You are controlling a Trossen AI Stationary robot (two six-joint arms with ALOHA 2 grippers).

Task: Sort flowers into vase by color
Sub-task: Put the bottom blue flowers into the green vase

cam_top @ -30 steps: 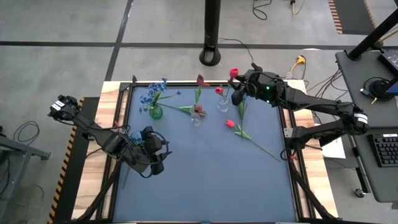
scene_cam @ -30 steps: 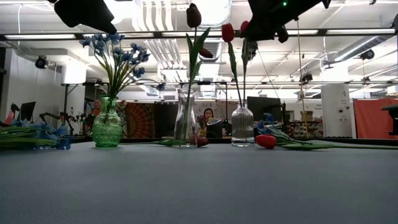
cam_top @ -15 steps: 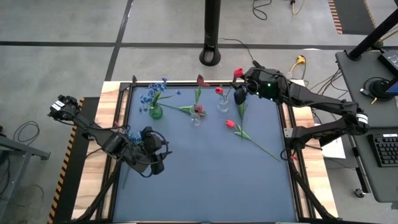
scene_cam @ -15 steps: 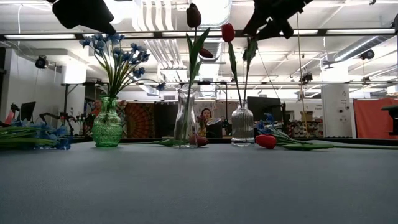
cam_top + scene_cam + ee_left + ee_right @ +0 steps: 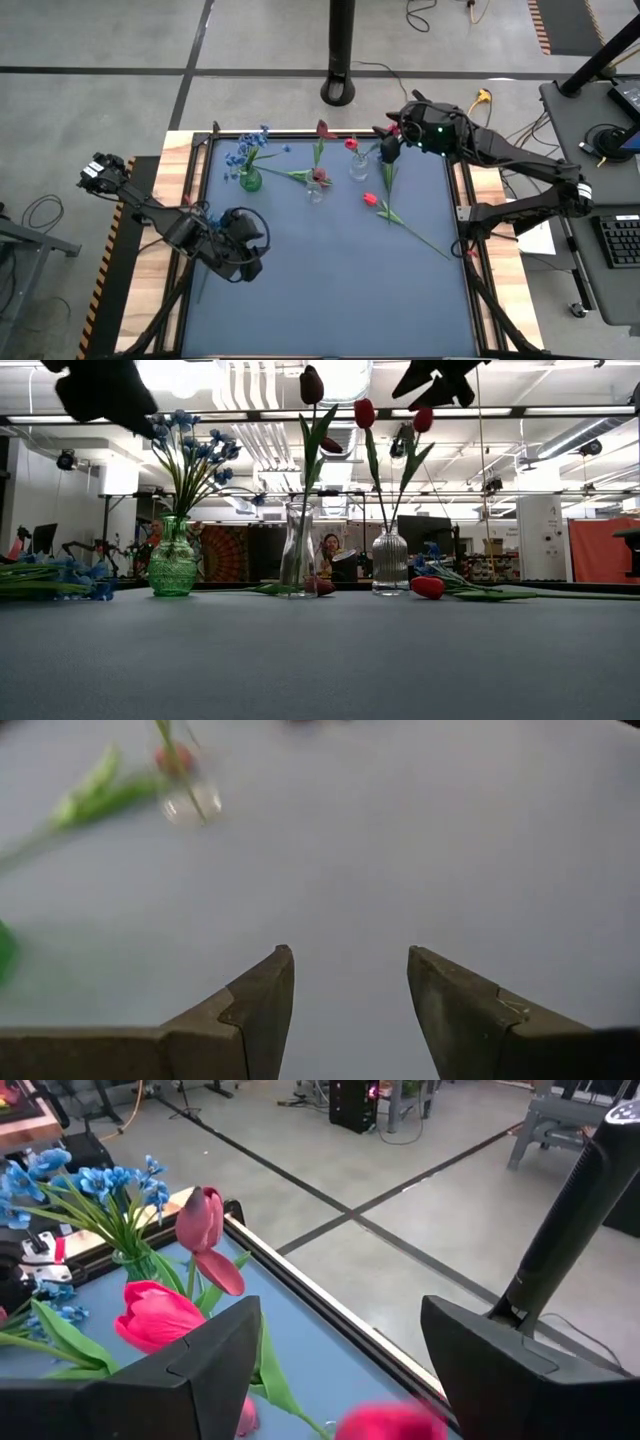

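My desk (image 5: 330, 290) has a blue-grey top framed by pale wood strips along its sides. Three vases stand in a row near its far edge: a green vase (image 5: 250, 181) with blue flowers (image 5: 246, 150) toward my left, a clear vase (image 5: 316, 189) in the middle, and a ribbed vase (image 5: 359, 169) toward my right. A red tulip (image 5: 400, 218) lies flat on the top, its bud near the ribbed vase and its stem running toward the right edge. A blue bunch (image 5: 60, 582) lies at the left edge.
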